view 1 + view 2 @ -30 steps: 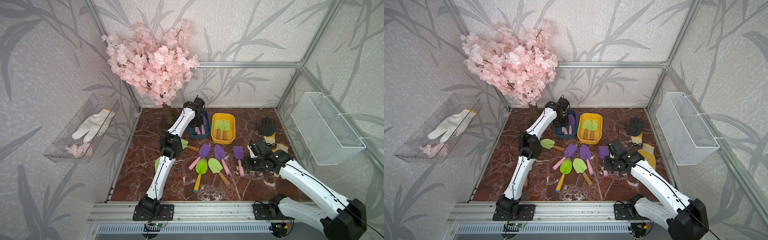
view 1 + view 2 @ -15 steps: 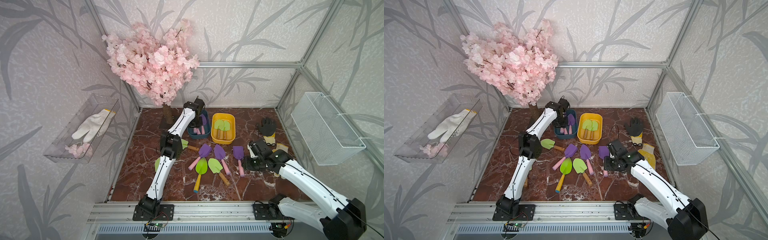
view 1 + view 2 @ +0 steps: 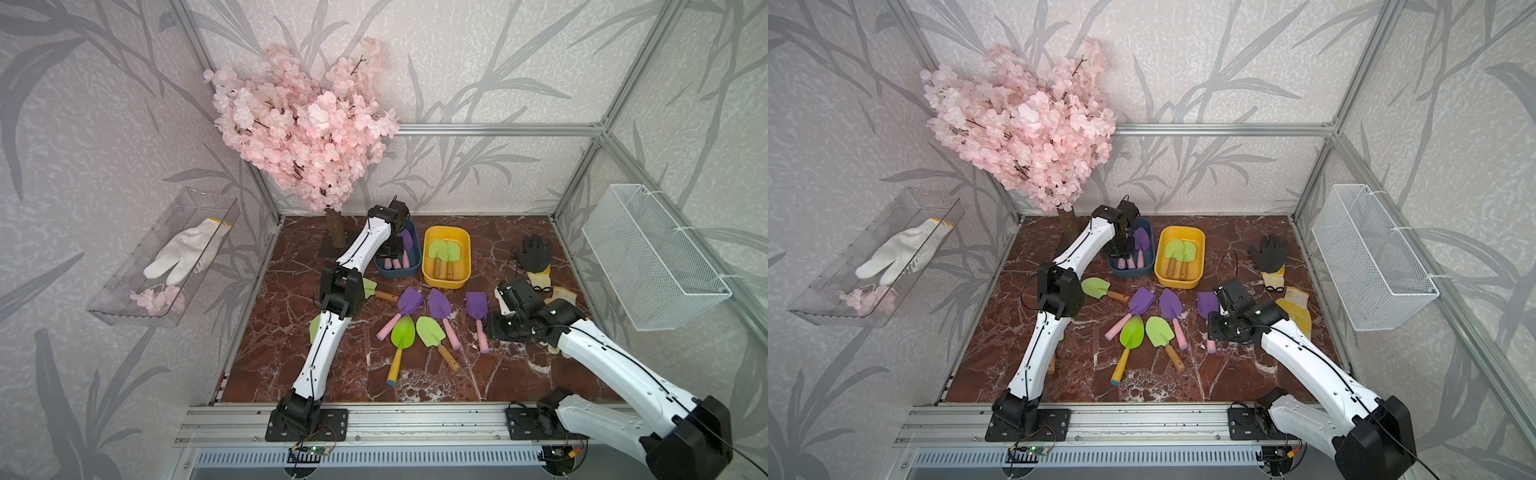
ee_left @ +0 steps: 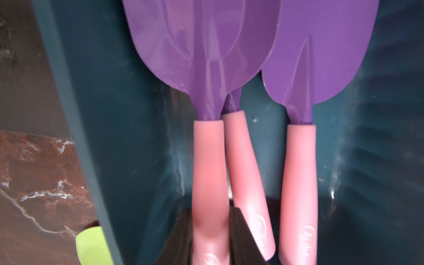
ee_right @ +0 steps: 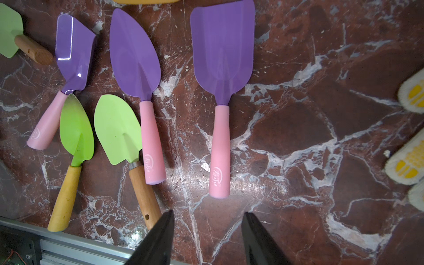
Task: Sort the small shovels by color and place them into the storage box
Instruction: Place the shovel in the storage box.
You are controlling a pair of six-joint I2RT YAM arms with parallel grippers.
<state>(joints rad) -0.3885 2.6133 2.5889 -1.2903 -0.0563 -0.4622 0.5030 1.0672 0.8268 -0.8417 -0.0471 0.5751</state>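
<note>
My left gripper (image 4: 211,213) is shut on the pink handle of a purple shovel (image 4: 202,46) and holds it low inside the blue storage box (image 3: 398,273), beside two more purple shovels (image 4: 321,46). The yellow storage box (image 3: 446,284) holds two green shovels (image 3: 444,250). On the floor lie three purple shovels (image 3: 409,301) (image 3: 439,303) (image 3: 476,305) and several green ones (image 3: 402,332) (image 3: 430,330) (image 3: 369,288). My right gripper (image 5: 207,213) hangs open and empty just off the handle end of the square purple shovel (image 5: 222,50).
A black glove (image 3: 536,251) and yellow-and-white gloves (image 3: 563,295) lie at the right. A pink blossom tree (image 3: 307,124) stands at the back left. A wire basket (image 3: 648,257) hangs on the right wall and a clear shelf (image 3: 124,307) on the left. A metal rail (image 3: 415,415) runs along the front.
The left gripper seems a touch lower in the blue box with its shovel. The right arm has not moved.
</note>
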